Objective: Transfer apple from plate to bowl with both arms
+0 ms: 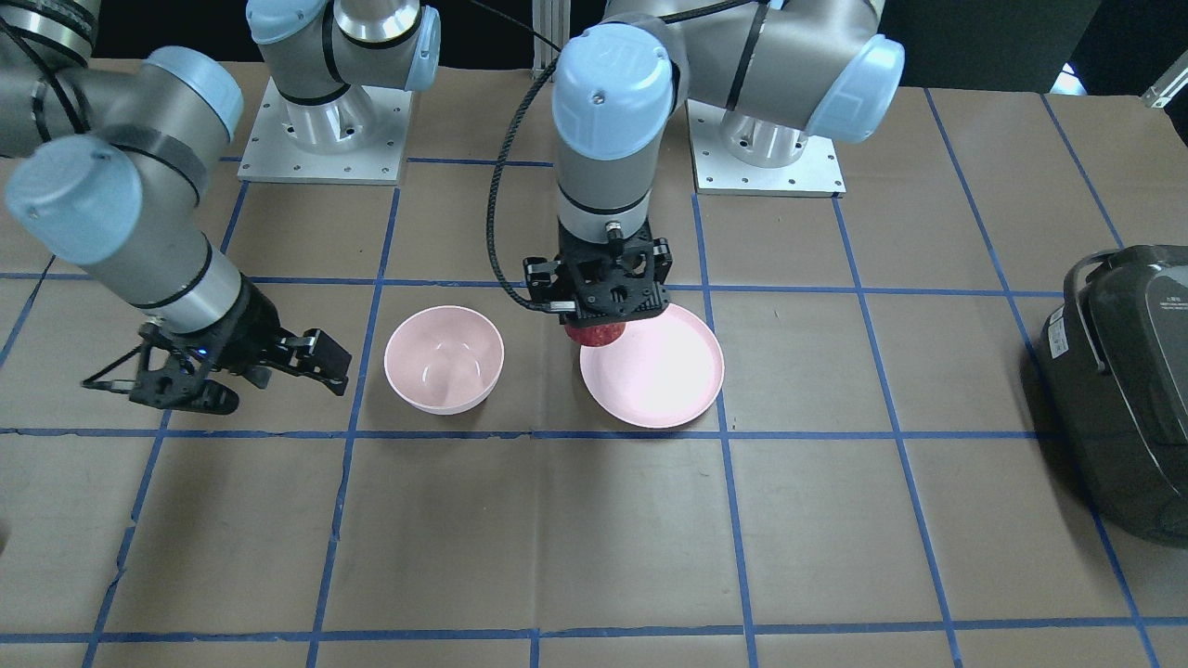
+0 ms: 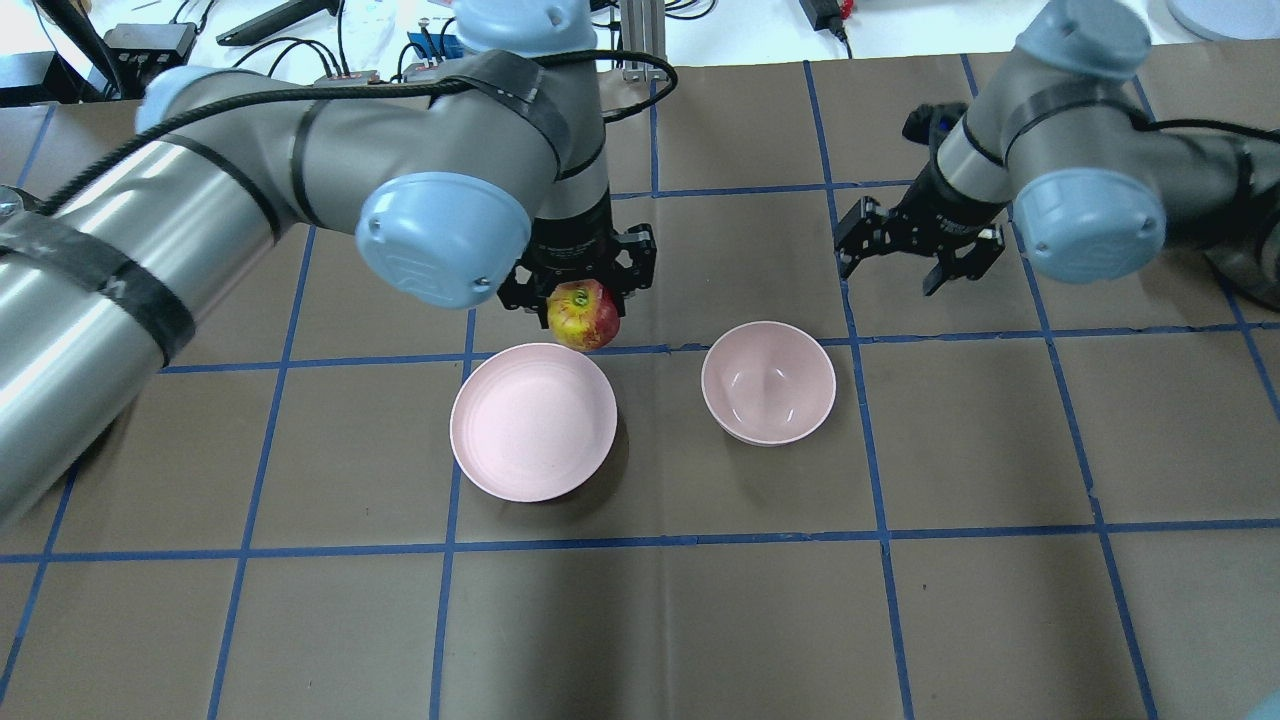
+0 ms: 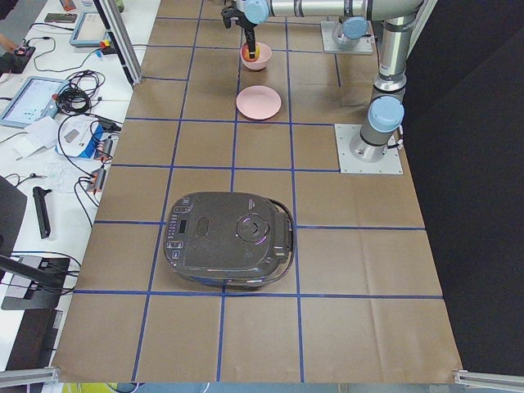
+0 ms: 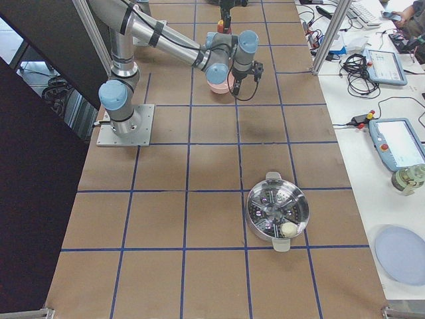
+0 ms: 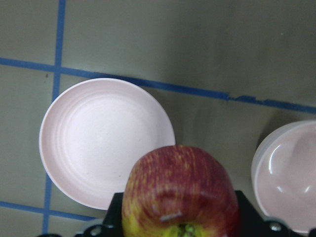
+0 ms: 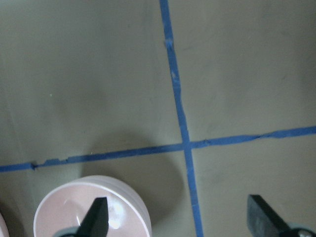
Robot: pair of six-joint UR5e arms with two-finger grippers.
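Observation:
My left gripper (image 2: 583, 296) is shut on the red and yellow apple (image 2: 584, 315) and holds it in the air over the plate's edge on the bowl's side. The apple fills the bottom of the left wrist view (image 5: 180, 192). The flat pink plate (image 2: 530, 425) lies empty on the table, and also shows in the front-facing view (image 1: 661, 371). The deeper pink bowl (image 2: 768, 382) stands empty to the plate's right. My right gripper (image 2: 915, 255) is open and empty, beyond and to the right of the bowl. The bowl's rim shows in the right wrist view (image 6: 59, 207).
A black rice cooker (image 1: 1123, 390) sits at the table's end on my left. A steel steamer pot (image 4: 277, 212) stands at the end on my right. The arms' base plates (image 1: 325, 139) lie behind the dishes. Blue tape lines grid the brown table.

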